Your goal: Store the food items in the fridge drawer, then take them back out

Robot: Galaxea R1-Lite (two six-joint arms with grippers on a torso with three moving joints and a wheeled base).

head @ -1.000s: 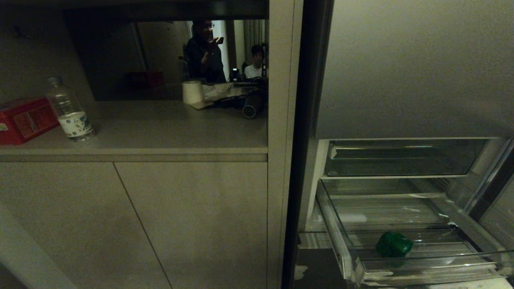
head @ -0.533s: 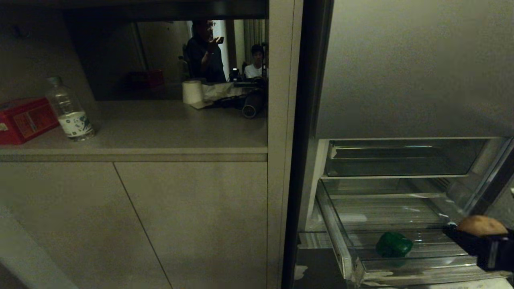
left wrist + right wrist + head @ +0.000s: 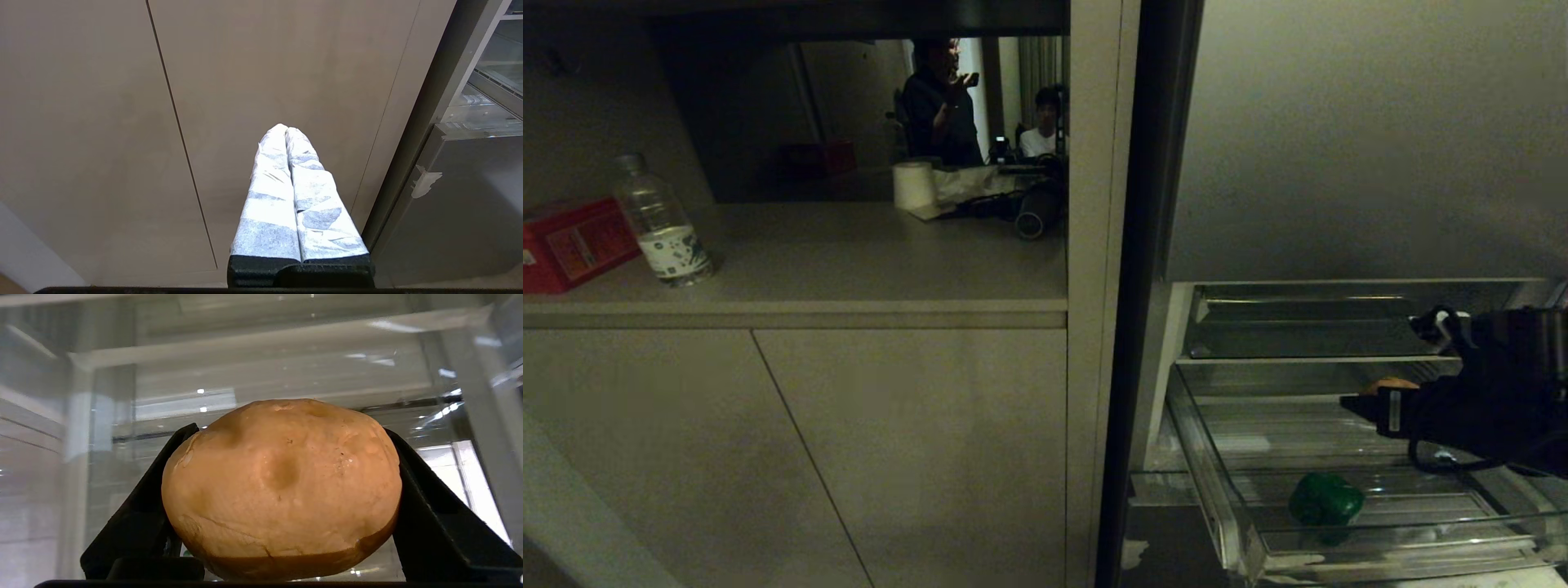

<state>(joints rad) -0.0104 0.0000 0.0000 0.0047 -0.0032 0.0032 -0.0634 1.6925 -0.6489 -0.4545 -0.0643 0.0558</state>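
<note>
Head view – fridge drawer (image 3: pixel 1233 523): the clear ribbed drawer is being shown pulled out at the foot of the open fridge, below a darker, flatter drawer (image 3: pixel 1339 327).
Head view – green pepper (image 3: pixel 1325 499): it is lying on the ribbed floor of the fridge drawer, near the transparent front lip.
Head view – right gripper (image 3: pixel 1372 396): it is being held above the fridge drawer, over its rear part and further in than the green pepper, with a tan potato (image 3: pixel 1392 383) being shown only partly at its tip.
Head view – worktop (image 3: pixel 849 261): beside the fridge drawer's cabinet wall, a water bottle (image 3: pixel 662 224), a red box (image 3: pixel 568 241) and a paper roll (image 3: pixel 913 186) are resting; two people are being seen reflected in the dark panel behind.
Left wrist view – left gripper (image 3: pixel 286 130): its white-wrapped fingers (image 3: pixel 269 204) are being pressed together on nothing, in front of the cabinet doors (image 3: pixel 122 122) beside the fridge drawer.
Right wrist view – right gripper (image 3: pixel 282 498): the potato (image 3: pixel 282 486) is being clamped between the two black fingers (image 3: pixel 139 522), which are being spread wide around it, with the fridge drawer's clear walls (image 3: pixel 81 416) being seen beyond.
</note>
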